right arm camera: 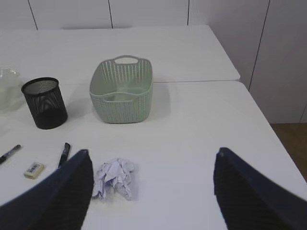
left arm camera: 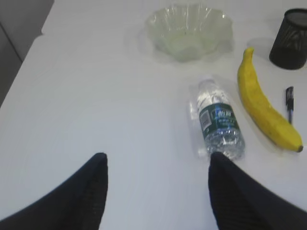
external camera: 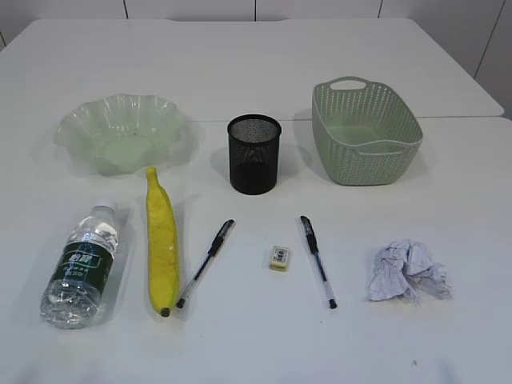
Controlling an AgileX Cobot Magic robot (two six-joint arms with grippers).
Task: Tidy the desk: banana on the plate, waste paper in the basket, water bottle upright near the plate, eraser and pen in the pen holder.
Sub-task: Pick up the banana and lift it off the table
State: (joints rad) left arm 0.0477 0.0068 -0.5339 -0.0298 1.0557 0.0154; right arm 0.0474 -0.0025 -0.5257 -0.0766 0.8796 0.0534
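A banana lies below the pale green plate; both show in the left wrist view, banana, plate. A water bottle lies on its side at the left. Two pens and an eraser lie before the black mesh pen holder. Crumpled paper lies at the right, below the green basket. My left gripper is open, left of the bottle. My right gripper is open, the paper by its left finger.
The white table joins a second table behind at a seam; its right edge shows in the right wrist view, its left edge in the left wrist view. Neither arm shows in the exterior view.
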